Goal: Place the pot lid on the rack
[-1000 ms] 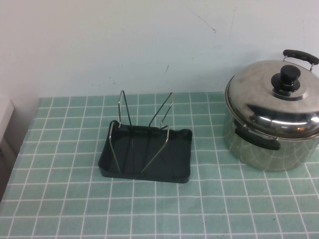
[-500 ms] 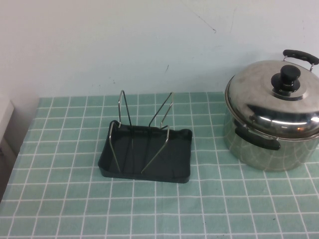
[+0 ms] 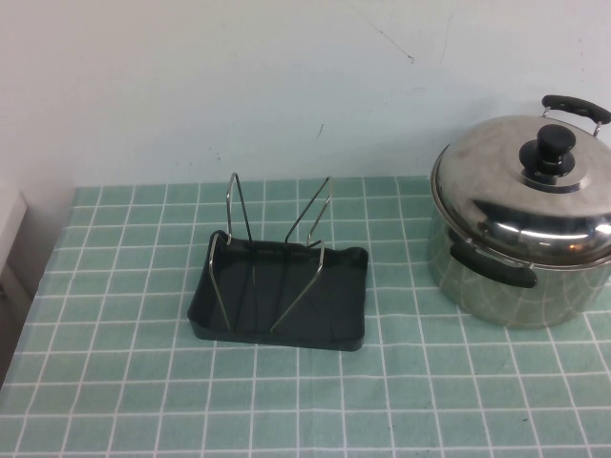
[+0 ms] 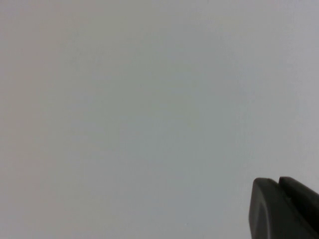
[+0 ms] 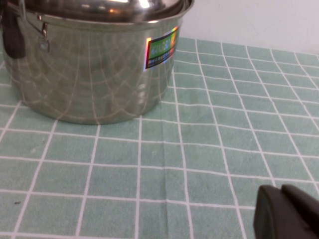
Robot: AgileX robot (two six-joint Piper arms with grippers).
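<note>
The shiny pot lid [image 3: 506,172] with its black knob [image 3: 548,153] sits on the steel pot [image 3: 496,286] at the right of the table. The dark rack [image 3: 334,315] with upright wire holders [image 3: 234,215] stands near the middle, empty. Neither arm shows in the high view. My right gripper [image 5: 280,190] is low over the cloth a short way from the pot [image 5: 94,69], fingers together and empty; the lid's rim [image 5: 164,12] shows above. My left gripper [image 4: 278,182] faces only a plain white wall, fingers together and empty.
A green checked cloth [image 3: 430,401] covers the table. The white wall [image 3: 286,86] rises right behind the rack and pot. The table's left edge [image 3: 38,277] lies left of the rack. The pot has black side handles [image 3: 492,267].
</note>
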